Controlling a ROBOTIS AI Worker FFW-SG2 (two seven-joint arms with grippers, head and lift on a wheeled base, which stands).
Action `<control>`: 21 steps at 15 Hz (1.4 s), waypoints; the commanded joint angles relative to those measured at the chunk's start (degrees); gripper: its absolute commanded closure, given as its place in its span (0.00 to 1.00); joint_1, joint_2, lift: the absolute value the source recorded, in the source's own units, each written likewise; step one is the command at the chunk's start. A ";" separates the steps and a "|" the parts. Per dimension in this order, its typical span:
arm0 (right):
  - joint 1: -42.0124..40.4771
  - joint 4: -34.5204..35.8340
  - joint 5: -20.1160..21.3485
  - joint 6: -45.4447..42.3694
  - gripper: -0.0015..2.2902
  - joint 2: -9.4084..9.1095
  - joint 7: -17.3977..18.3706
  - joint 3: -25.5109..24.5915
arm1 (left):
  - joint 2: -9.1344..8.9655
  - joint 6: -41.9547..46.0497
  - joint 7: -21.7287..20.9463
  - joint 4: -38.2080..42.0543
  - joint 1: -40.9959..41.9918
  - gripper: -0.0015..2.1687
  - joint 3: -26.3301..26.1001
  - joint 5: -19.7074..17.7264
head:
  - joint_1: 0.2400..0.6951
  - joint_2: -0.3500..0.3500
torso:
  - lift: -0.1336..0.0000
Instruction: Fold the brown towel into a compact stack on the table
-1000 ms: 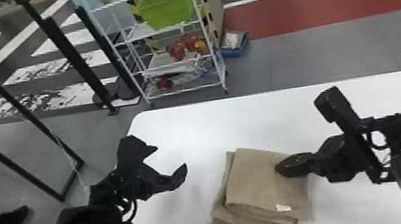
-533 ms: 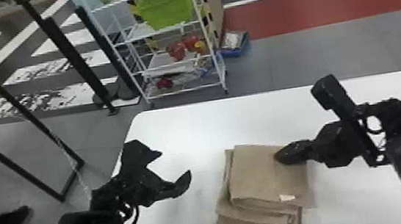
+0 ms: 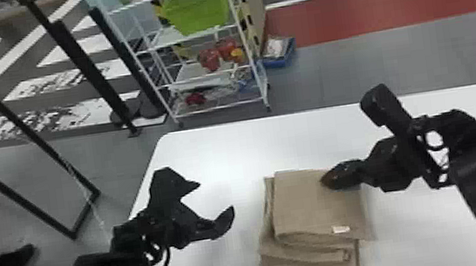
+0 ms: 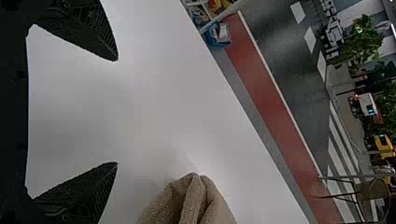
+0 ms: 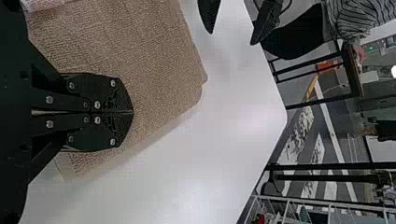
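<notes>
The brown towel (image 3: 312, 204) lies folded in several layers on the white table, its lower layers jutting out at the near and left sides, a small white tag near the top layer's front edge. My left gripper (image 3: 215, 197) stands open left of the towel, apart from it. In the left wrist view, nothing is between the fingers of the left gripper (image 4: 116, 111), and a rounded towel fold (image 4: 189, 203) shows beyond. My right gripper (image 3: 327, 179) is at the towel's upper right part. In the right wrist view, the right gripper (image 5: 132, 112) is shut over the top layer (image 5: 154, 60).
The white table (image 3: 217, 150) has its left edge beside my left arm. Past its far edge stands a white wire rack (image 3: 199, 78) with a green bin (image 3: 196, 8), and a blue box (image 3: 279, 52) is on the floor. A dark frame (image 3: 33, 153) stands at the left.
The towel has shifted slightly away and to the right, with its top layer less slanted. My right gripper has moved slightly farther from the robot, and my left gripper slightly to the right.
</notes>
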State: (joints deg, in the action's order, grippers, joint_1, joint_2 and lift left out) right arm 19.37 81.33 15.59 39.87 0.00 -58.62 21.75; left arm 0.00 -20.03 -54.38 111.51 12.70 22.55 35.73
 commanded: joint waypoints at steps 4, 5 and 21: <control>-1.09 2.17 -2.06 -0.89 0.54 -0.05 -0.09 -2.59 | -0.15 -1.55 0.32 1.96 0.83 0.04 -0.66 0.13 | 1.00 1.00 | 0.11; -2.32 4.54 -2.94 -0.54 0.43 -0.05 -0.27 -3.90 | -0.15 -1.55 0.68 2.40 0.83 0.04 -0.22 -0.04 | 1.00 1.00 | 0.11; -37.83 34.07 -23.24 -18.47 0.04 -0.05 33.92 -25.61 | -0.15 27.63 15.53 1.69 16.13 0.04 13.23 -48.29 | 1.00 0.99 | 0.11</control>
State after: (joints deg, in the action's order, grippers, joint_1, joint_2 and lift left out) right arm -14.27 115.37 -5.87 27.37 0.00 -25.05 -3.10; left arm 0.00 0.91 -39.89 113.40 25.31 37.53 -9.99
